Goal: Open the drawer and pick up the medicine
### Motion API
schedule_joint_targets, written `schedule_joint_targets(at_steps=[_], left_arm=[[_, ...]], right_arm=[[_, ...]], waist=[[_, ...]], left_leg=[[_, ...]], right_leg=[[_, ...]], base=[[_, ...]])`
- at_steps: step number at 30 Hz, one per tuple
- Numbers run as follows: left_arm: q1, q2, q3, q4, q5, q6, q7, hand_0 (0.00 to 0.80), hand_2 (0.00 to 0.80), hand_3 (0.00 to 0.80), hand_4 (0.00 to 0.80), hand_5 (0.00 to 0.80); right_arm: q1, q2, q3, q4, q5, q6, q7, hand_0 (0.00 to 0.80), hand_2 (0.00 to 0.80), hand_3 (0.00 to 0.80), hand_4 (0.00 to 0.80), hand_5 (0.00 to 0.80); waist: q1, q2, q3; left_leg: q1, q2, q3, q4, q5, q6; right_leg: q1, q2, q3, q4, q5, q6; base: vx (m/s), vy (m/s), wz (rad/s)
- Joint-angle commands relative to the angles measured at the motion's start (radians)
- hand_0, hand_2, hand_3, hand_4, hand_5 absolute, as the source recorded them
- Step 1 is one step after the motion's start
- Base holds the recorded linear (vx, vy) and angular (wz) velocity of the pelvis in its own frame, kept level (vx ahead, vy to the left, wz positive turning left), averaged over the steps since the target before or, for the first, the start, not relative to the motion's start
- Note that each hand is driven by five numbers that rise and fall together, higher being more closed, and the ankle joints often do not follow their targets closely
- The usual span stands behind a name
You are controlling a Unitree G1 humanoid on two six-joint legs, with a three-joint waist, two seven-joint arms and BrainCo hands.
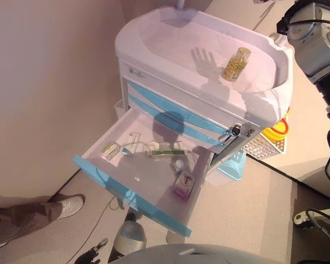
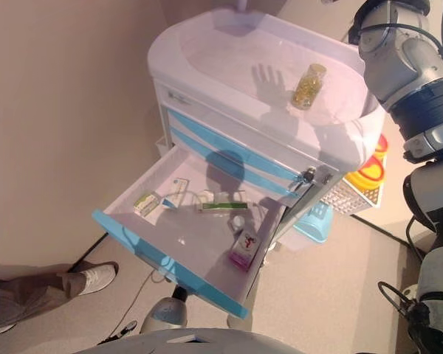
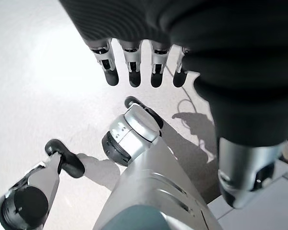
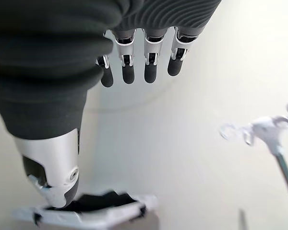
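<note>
- With the drawer [image 1: 148,176] already pulled out, medicine boxes [image 2: 245,248] lie inside, well below the right robot hand [image 4: 134,62].
- Both hands hang spread and empty, the left robot hand [image 3: 134,67] by the floor.
- Next step, I judge: reaching over the top tray for the pill bottle.

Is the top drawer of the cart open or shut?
Shut: a lower drawer is pulled far out from the cart, showing medicine boxes inside.

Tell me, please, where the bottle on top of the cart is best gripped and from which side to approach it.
Probably round the middle of its body. The bottle of yellow pills stands alone on the cart's white top tray, close to the raised right rim, so coming down from above, thumb and fingers closing on opposite sides below the cap, looks safest.
</note>
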Motion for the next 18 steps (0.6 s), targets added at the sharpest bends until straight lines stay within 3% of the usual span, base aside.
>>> schedule_joint_targets(at_steps=[1,8,14,18], left_arm=[[0.02,0.027,-0.028,0.009,0.09,-0.076,0.004,0.0,0.0,0.0,0.0,0.0],[-0.017,0.032,-0.071,-0.078,0.185,-0.127,0.039,0.0,0.0,0.0,0.0,0.0],[-0.055,0.044,-0.133,-0.142,0.309,-0.141,0.096,0.0,0.0,0.0,0.0,0.0],[-0.072,0.068,-0.171,-0.195,0.382,-0.137,0.118,0.0,0.0,0.0,0.0,0.0]], right_arm=[[-0.145,-0.056,0.036,-0.141,0.037,-0.098,-0.045,0.0,0.0,0.0,0.0,0.0],[0.076,-0.052,-0.146,-0.56,0.119,-0.183,0.05,0.0,0.0,0.0,0.0,0.0],[0.328,0.044,-0.264,-0.814,0.198,-0.234,0.181,0.0,0.0,0.0,0.0,0.0],[0.476,0.097,-0.276,-0.943,0.273,-0.275,0.296,0.0,0.0,0.0,0.0,0.0]], waist=[[-0.01,0.013,-0.065],[-0.065,0.055,-0.075],[-0.1,0.086,-0.075],[-0.126,0.104,-0.072]], left_leg=[[0.051,-0.006,-0.007,0.002,-0.099,0.052],[0.051,-0.005,0.026,-0.008,-0.099,0.052],[0.06,-0.001,0.052,-0.018,-0.101,0.048],[0.065,0.002,0.072,-0.017,-0.105,0.045]], right_leg=[[-0.117,-0.072,-0.018,0.07,0.115,0.032],[-0.141,-0.071,0.024,0.071,0.109,0.03],[-0.151,-0.067,0.053,0.069,0.105,0.027],[-0.16,-0.066,0.075,0.067,0.108,0.028]], base=[[-0.055,-0.002,-0.25],[-0.064,0.003,-0.19],[-0.047,-0.001,-0.22],[-0.037,0.003,-0.17]])
